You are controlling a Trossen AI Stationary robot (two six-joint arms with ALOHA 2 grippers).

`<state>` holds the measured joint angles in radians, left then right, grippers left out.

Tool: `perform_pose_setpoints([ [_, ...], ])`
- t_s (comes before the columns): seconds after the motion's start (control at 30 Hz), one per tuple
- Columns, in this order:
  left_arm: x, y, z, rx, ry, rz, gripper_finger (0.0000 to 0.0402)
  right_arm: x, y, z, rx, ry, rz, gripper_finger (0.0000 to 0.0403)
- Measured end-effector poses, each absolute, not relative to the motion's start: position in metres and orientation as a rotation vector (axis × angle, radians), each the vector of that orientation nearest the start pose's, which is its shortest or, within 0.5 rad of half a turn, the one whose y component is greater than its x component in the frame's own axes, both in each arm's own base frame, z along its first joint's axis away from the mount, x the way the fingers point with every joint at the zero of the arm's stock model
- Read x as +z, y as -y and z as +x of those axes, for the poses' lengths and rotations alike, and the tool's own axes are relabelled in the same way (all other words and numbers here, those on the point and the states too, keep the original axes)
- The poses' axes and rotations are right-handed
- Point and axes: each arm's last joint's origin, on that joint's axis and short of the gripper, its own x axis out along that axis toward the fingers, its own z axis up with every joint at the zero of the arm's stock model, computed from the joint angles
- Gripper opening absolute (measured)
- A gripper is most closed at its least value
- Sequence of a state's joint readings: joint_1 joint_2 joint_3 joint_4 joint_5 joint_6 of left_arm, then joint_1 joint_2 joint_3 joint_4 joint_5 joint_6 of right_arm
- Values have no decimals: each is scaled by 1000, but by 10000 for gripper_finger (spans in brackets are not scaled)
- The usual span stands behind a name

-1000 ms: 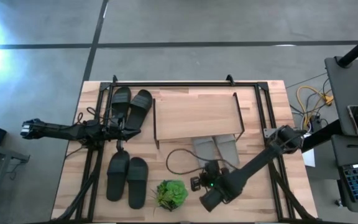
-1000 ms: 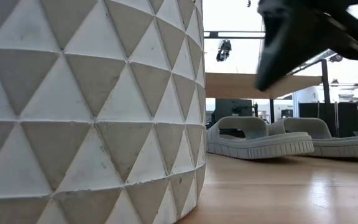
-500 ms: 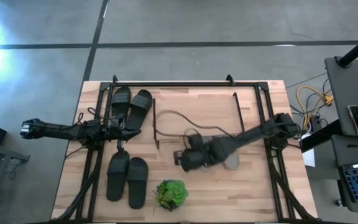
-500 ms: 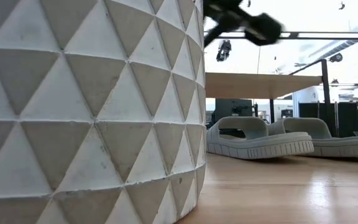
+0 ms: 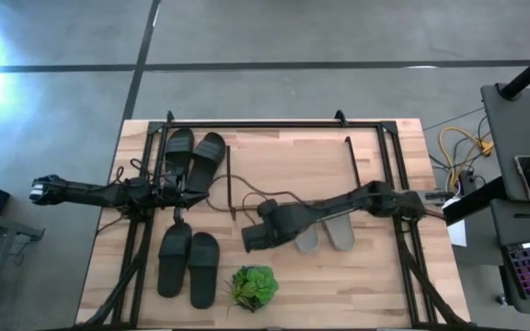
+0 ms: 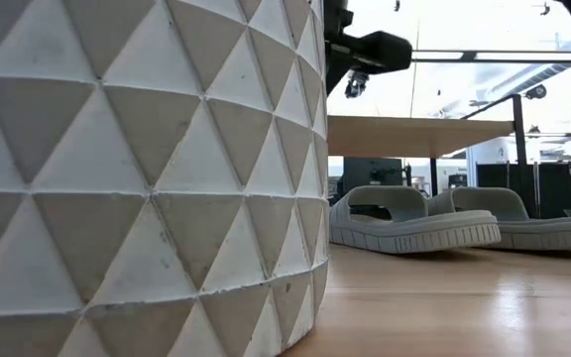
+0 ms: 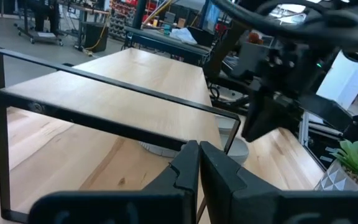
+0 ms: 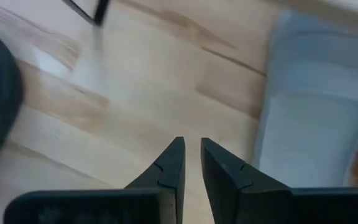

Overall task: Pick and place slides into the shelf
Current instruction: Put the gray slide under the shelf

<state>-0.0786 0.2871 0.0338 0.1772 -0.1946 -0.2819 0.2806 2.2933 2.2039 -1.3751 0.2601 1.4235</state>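
Observation:
The pale grey slides [image 5: 325, 232] lie side by side on the table under the shelf [image 5: 293, 165], soles down; the low view shows them [image 6: 414, 220] below the plank [image 6: 414, 134]. One black pair [image 5: 191, 154] rests at the far left and another [image 5: 190, 262] at the near left. My right gripper [image 5: 247, 245] hovers shut above bare table between the grey slides and the near black pair [image 8: 190, 155]. My left gripper [image 5: 190, 191] waits shut between the two black pairs [image 7: 197, 149], facing the shelf [image 7: 117, 81].
A small green plant [image 5: 253, 287] in a white faceted pot [image 6: 147, 178] stands at the near edge, just beside my right gripper. A cable loops over the shelf's near left corner [image 5: 247, 195]. Black frame rails [image 5: 389, 156] flank the table. Bare wood lies near the right side.
My right gripper has swung from the near edge, right of the plant, up and toward the table's left and far side, passing the grey slides, and now hangs left of them. The slides have not moved.

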Motion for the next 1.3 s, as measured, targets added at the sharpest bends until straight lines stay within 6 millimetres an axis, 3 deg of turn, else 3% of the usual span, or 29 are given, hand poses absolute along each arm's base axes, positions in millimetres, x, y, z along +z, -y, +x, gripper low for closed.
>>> perform_pose_setpoints([
  [0.17, 168, 3, 115, 126, -59, -271, 0, 226, -136, 452, -955, -1079, 743, 43],
  [0.3, 168, 3, 115, 126, -59, -271, 0, 217, -139, 463, -919, -1057, 763, 43],
  [0.57, 168, 3, 115, 125, -59, -271, 0, 230, -136, 452, -1018, -998, 699, 43],
  [0.93, 168, 3, 115, 125, -57, -271, 0, 197, -142, 454, -1066, -1125, 693, 43],
  [1.13, 168, 3, 115, 125, -56, -272, 0, 189, -142, 450, -1137, -1122, 629, 43],
  [1.3, 168, 3, 115, 125, -53, -273, 0, 166, -142, 449, -1187, -1178, 578, 43],
])
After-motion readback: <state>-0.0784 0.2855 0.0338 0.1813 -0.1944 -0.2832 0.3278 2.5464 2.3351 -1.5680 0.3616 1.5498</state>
